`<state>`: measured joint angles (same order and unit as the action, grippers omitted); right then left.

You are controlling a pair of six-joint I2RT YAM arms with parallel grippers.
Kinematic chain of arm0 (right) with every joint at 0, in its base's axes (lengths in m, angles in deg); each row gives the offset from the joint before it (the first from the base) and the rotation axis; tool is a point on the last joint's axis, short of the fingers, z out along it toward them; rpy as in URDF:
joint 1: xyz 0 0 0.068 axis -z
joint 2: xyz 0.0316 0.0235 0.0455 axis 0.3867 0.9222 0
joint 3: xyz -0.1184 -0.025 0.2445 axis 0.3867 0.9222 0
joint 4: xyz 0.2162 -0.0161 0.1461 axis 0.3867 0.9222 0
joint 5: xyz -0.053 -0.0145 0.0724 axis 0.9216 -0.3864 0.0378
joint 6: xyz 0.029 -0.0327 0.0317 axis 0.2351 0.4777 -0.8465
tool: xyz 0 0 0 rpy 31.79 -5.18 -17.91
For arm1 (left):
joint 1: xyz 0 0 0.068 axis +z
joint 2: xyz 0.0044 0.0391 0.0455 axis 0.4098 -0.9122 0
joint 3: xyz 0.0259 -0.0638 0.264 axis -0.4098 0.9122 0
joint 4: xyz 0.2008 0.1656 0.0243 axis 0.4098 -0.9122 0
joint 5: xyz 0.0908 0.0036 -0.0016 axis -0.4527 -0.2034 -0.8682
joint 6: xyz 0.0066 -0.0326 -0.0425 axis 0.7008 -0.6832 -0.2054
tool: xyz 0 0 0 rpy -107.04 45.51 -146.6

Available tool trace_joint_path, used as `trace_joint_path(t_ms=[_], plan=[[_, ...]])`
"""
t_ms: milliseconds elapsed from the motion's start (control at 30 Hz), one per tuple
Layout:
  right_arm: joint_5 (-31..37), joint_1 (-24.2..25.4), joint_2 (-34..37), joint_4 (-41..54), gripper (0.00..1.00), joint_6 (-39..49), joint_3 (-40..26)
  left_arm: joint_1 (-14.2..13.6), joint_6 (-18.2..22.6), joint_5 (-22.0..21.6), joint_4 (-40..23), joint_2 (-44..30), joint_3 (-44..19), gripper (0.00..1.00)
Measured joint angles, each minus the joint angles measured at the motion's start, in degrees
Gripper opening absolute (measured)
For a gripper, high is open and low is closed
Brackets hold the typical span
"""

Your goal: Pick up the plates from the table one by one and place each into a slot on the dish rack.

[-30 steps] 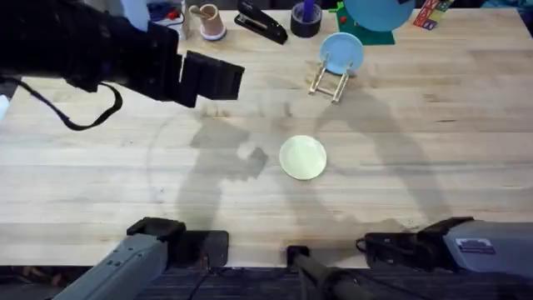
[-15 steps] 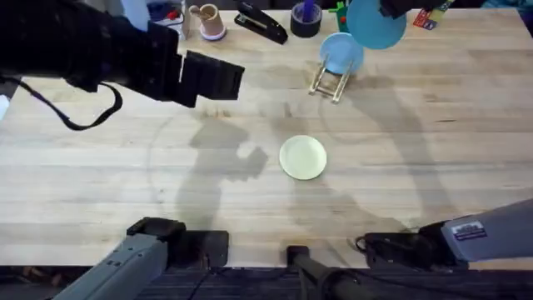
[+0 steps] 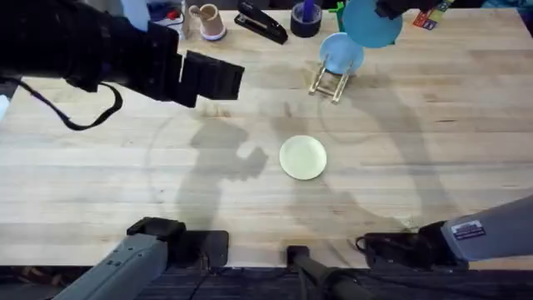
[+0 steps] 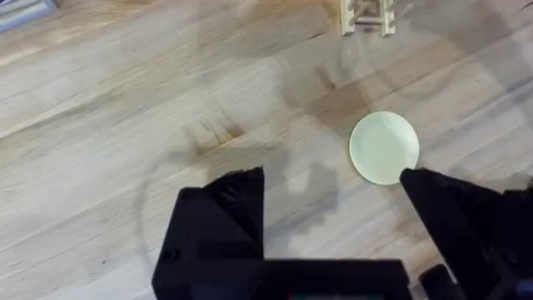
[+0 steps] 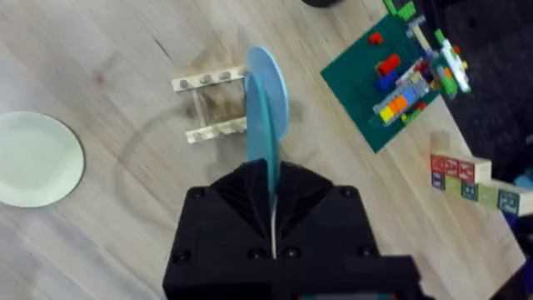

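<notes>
The teal plate [image 5: 266, 108] is pinched on edge between your right gripper's [image 5: 272, 193] fingers, and in the right wrist view it stands thin-side-on, rising straight out of the gripper toward the dish rack [image 5: 212, 107]. In the overhead view that same teal plate [image 3: 371, 22] hangs at the far edge of the table [image 3: 416, 142], just beyond and to the right of the dish rack [image 3: 331, 81], with its round face turned toward the camera. A paler blue plate [image 3: 341, 53] already stands upright in the dish rack.

The cream plate [image 3: 303, 157] lies flat on the table, well on the near side of the dish rack and apart from both grippers. From the left wrist you see the cream plate [image 4: 384, 147] beyond the left gripper [image 4: 333, 217], whose fingers are spread wide with nothing between them; the dish rack [image 4: 367, 15] sits farther off past the plate.

Compared with a second ago, your teal plate has come a little nearer the dish rack and sits lower in the overhead view, while the right arm's body at the near edge has swung outward. The cream plate, the paler blue plate and the left arm have not shifted.
</notes>
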<state>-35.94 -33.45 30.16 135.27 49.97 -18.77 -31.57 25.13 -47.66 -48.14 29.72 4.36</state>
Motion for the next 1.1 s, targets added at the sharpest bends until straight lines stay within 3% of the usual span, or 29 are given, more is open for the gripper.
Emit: trace_joint_path(t_ms=[333,1100], plan=[[-3.44,0.00,0.71,-0.89,0.027,4.54,-0.07,0.00,-0.02,0.00,0.02,0.00,0.00,0.995],[-3.52,0.00,11.31,-6.53,0.028,8.93,-0.11,0.00,-0.02,-0.15,0.00,0.00,0.00,0.995]])
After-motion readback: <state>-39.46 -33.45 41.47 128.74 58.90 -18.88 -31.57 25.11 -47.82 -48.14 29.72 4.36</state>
